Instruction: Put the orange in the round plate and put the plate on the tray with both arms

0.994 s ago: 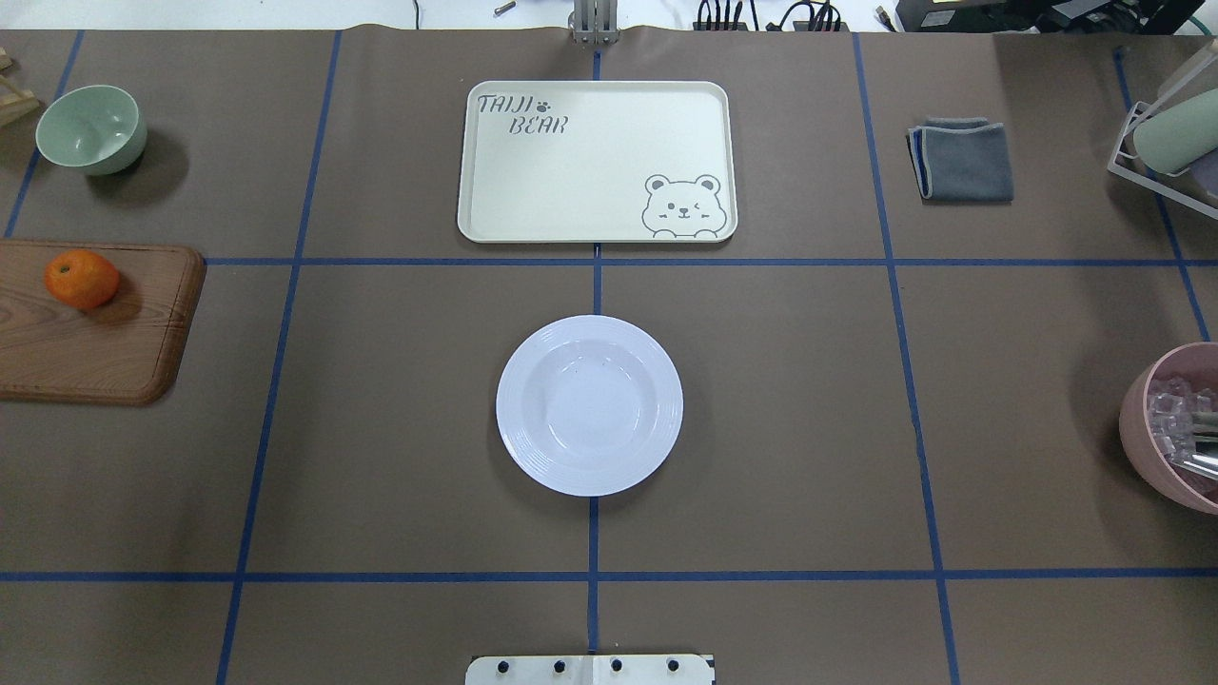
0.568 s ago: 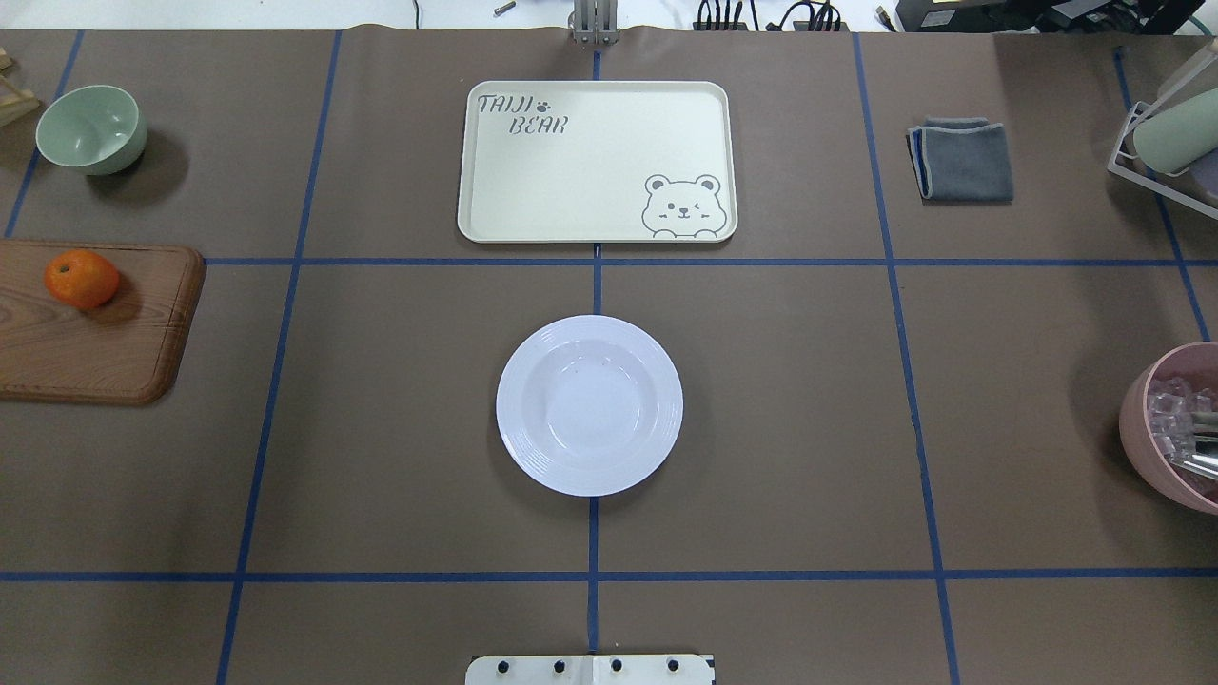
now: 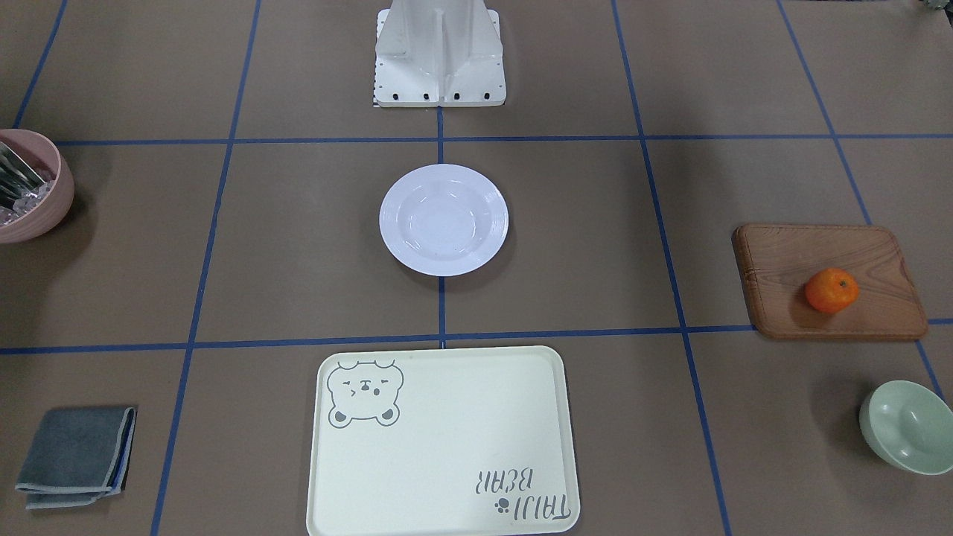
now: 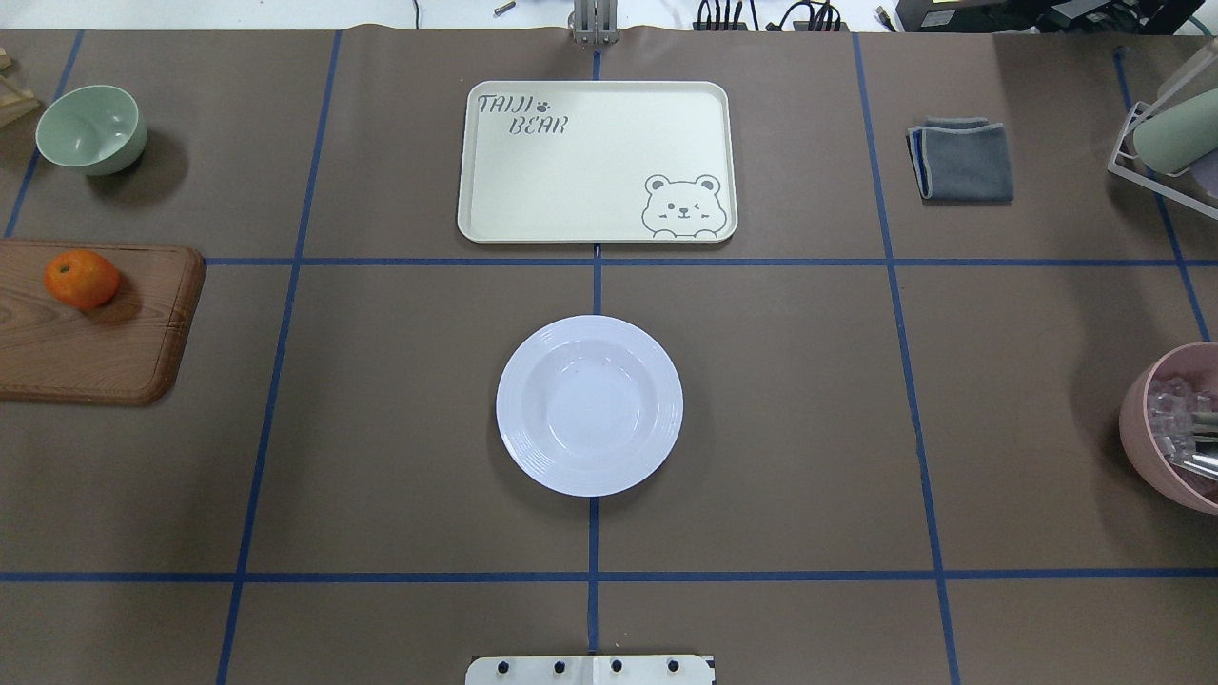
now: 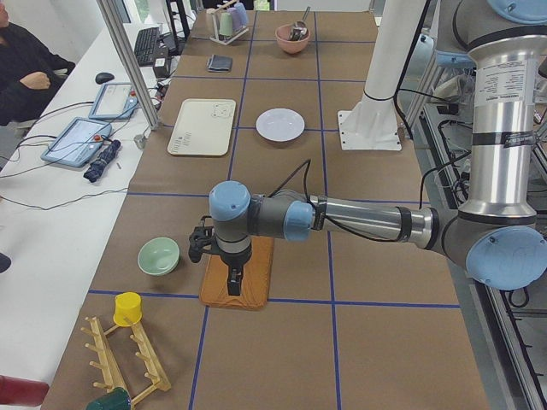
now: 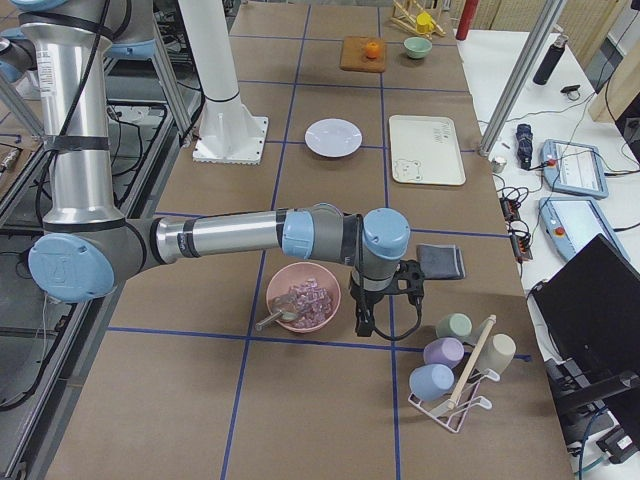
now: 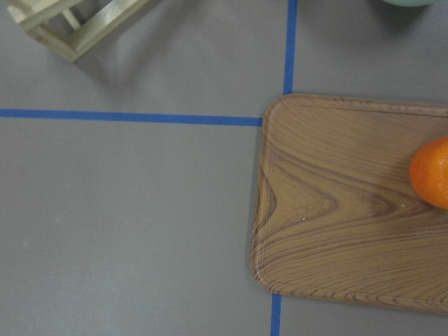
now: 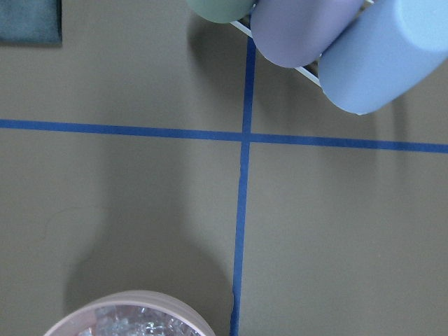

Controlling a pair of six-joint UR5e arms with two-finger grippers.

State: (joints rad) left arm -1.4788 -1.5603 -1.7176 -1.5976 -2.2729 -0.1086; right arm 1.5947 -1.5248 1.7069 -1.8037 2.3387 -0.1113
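Observation:
The orange (image 4: 82,279) lies on a wooden board (image 4: 95,342) at the table's left edge; the left wrist view catches the orange (image 7: 430,173) at its right border. The white round plate (image 4: 589,404) sits bare at the table's middle. Beyond it lies the cream bear tray (image 4: 596,162), with nothing on it. My left gripper (image 5: 234,280) hangs over the board's near end, seen only in the exterior left view. My right gripper (image 6: 365,320) hangs beside the pink bowl (image 6: 303,297), seen only in the exterior right view. I cannot tell whether either is open or shut.
A pale-green bowl (image 4: 91,128) stands at the far left and a folded grey cloth (image 4: 961,159) at the far right. A cup rack (image 6: 455,365) sits near the right gripper, a wooden rack (image 5: 128,359) near the left. A person (image 5: 26,68) sits beside the table.

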